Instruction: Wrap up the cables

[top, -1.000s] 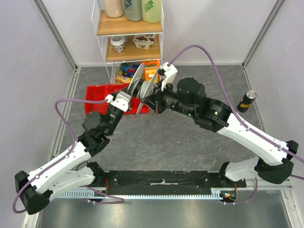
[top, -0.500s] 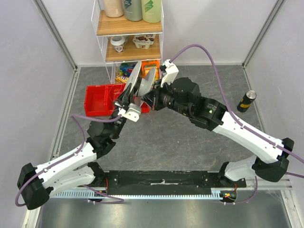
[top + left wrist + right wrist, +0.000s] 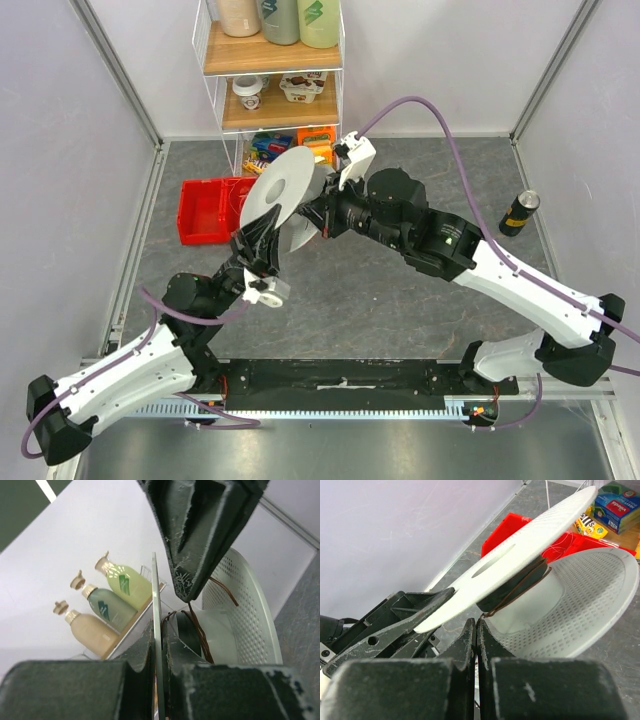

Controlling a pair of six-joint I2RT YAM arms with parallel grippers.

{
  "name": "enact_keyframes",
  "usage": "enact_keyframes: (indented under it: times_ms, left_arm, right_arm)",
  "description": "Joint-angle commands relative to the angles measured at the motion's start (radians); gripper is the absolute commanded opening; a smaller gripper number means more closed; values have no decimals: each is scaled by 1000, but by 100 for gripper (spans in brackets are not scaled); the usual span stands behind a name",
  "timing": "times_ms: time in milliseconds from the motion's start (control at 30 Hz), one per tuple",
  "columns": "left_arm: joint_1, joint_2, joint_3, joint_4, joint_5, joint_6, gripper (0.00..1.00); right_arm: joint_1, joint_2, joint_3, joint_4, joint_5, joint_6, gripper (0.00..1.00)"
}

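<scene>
Cables (image 3: 512, 591) coil round a white spool (image 3: 283, 190) mid-frame; left jaws clamp its rim, right jaws pinch them.

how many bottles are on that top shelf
3, side by side on the rack's top shelf: a beige bottle, a grey-green bottle in the middle, a light green bottle. More could be hidden beyond the frame.
</scene>
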State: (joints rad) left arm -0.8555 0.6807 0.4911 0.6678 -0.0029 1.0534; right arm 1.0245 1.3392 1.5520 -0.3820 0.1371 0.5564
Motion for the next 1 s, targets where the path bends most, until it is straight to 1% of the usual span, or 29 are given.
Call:
enact_keyframes:
  times_ms: [0,67,133,233,367,400,433,633,733,767,967]
  left_arm:
    - [18,-7,-71,-159,36,186,2]
    - [18,-23,-75,-149,64,194,2]
    - [18,-42,-56,-186,73,151,2]
    - [19,-81,1,-310,98,27,2]
    - [18,-147,55,-482,222,-82,2]
    - [19,-158,61,-499,247,-105,2]
    - [19,-168,70,-520,267,-125,2]
    - [19,-162,161,-634,342,-222,2]
    - [19,-162,202,-707,408,-263,2]
    - [19,-159,219,-737,423,-270,2]
    - [19,-115,331,-870,498,-332,2]
  right_arm:
    - [0,-127,20,146,68,-27,0]
    - [-3,-140,-7,161,90,-79,0]
    - [-6,-162,-47,193,88,-142,0]
    - [-7,-230,-153,302,33,-309,0]
    - [-9,-307,-256,374,22,-492,0]
    - [-9,-324,-277,417,13,-521,0]
    - [-9,-334,-288,423,-4,-547,0]
    - [-9,-393,-329,385,-126,-751,0]
    - [-9,-425,-366,384,-134,-840,0]
    - [-9,-431,-374,385,-167,-874,0]
    - [-9,-477,-392,296,-223,-1056,0]
